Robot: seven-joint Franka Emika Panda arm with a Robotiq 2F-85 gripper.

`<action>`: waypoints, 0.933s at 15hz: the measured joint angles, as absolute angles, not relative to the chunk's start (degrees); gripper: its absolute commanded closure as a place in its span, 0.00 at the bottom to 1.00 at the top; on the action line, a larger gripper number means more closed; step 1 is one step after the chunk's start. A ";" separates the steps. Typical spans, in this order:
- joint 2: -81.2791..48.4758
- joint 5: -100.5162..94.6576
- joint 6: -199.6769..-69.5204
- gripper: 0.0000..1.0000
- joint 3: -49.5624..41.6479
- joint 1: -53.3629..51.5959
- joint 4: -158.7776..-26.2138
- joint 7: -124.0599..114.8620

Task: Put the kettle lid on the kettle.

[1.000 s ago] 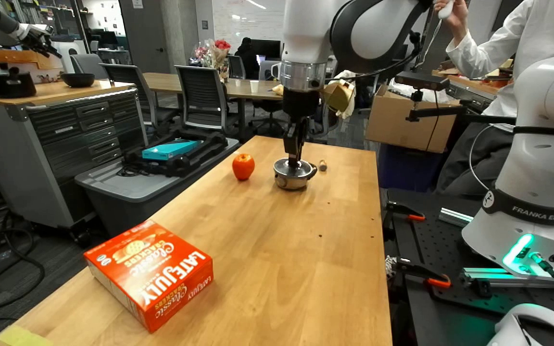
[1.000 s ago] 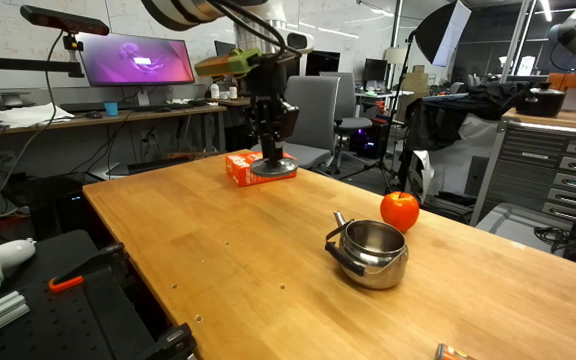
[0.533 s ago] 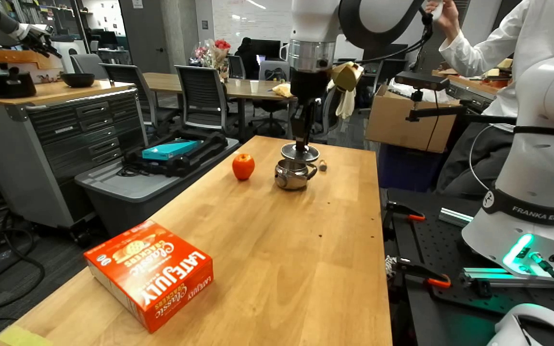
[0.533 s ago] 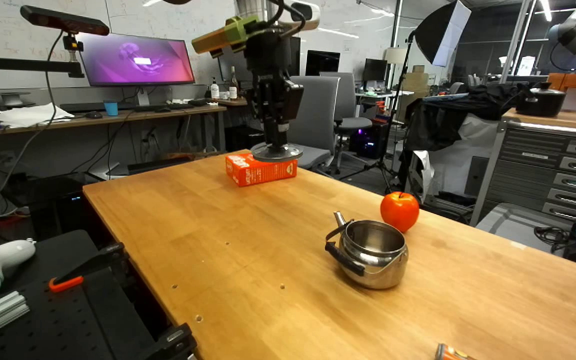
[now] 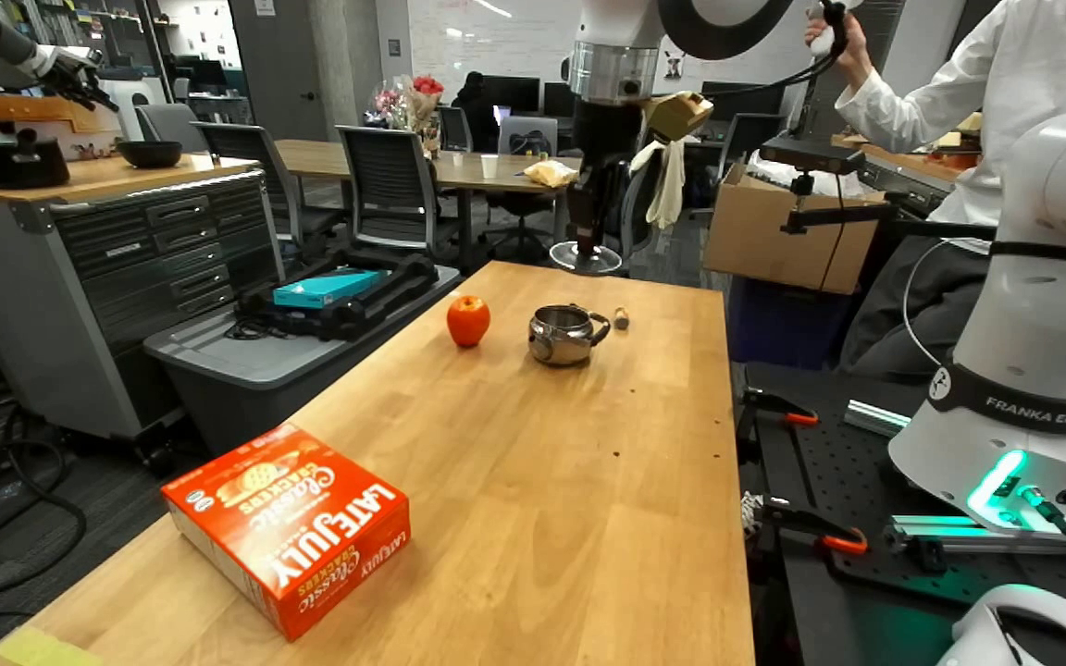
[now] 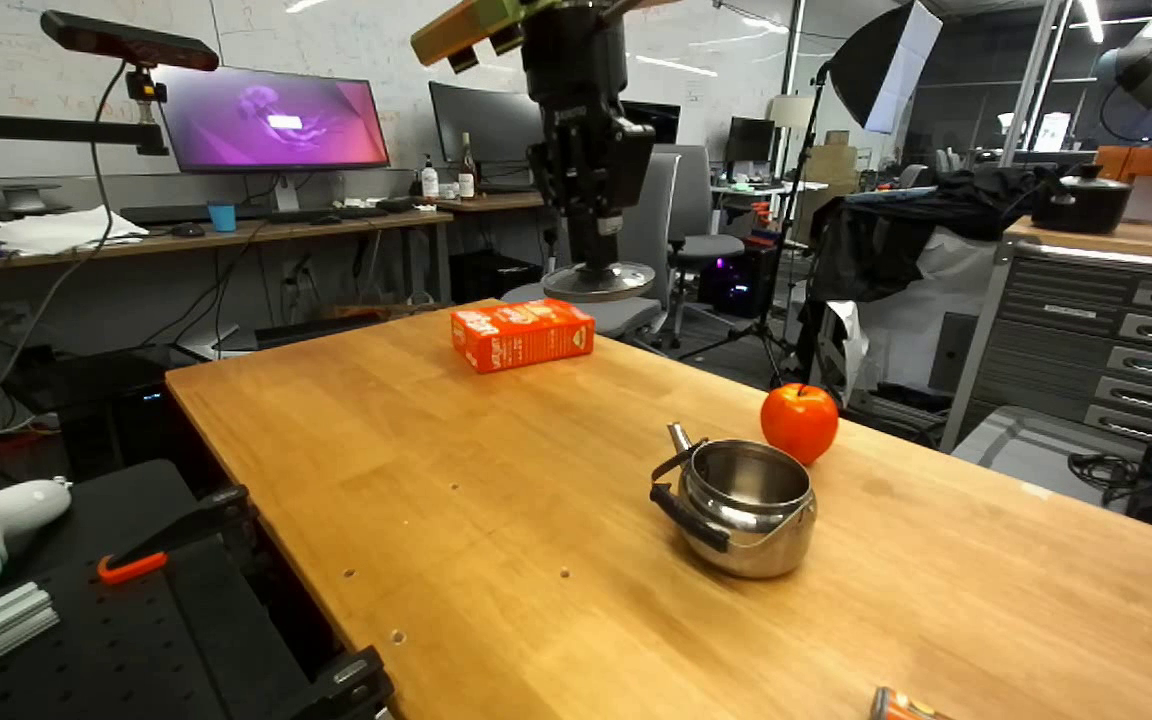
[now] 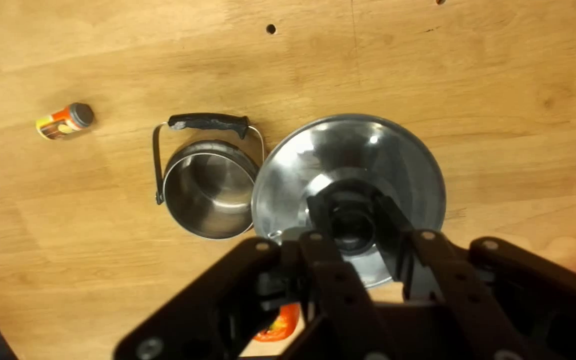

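Dangling well above the worktop (image 5: 579,481), the lid (image 7: 343,145) is hanging from the claw (image 6: 596,258), and I'm seeing it plainly here. The claw is grasping it: in the wrist view its two fingers (image 7: 394,214) are gripping the lid's knob (image 7: 352,227) from either side. And the kettle (image 6: 766,540)? It's standing upright on the worktop, lower down and off to one side, its mouth gaping open and its handle (image 6: 691,522) leaning out past the rim. In both exterior views lid and kettle are showing clear space between them; in the wrist view the lid's edge is just overlapping the kettle's. Over here the apple (image 6: 799,423) is sitting near the kettle, while a small cylinder (image 7: 65,121) is lying near it too; in an exterior view the kettle is standing between the pair. Away down the worktop, well apart from them all, the box (image 5: 288,523) is lying flat, its orange top flashing the word CRACKERS.
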State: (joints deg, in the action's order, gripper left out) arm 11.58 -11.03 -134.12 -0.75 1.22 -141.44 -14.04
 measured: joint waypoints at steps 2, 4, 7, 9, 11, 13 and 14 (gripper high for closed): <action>11.69 -11.03 -134.11 0.93 -0.93 2.48 -141.12 -13.98; 11.69 -11.03 -134.11 0.93 -1.25 3.66 -140.67 -13.96; 11.67 -11.03 -134.11 0.93 -2.17 5.25 -139.72 -13.79; 11.60 -11.03 -134.11 0.93 -3.07 6.17 -138.84 -13.43; 11.33 -10.98 -134.10 0.93 -4.08 6.99 -137.79 -13.02; 10.85 -10.79 -134.11 0.93 -5.13 7.59 -136.66 -12.44; 10.50 -10.59 -134.11 0.93 -5.61 7.84 -136.10 -12.12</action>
State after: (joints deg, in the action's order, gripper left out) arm 10.50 -10.59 -134.11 -5.61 7.84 -136.10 -12.12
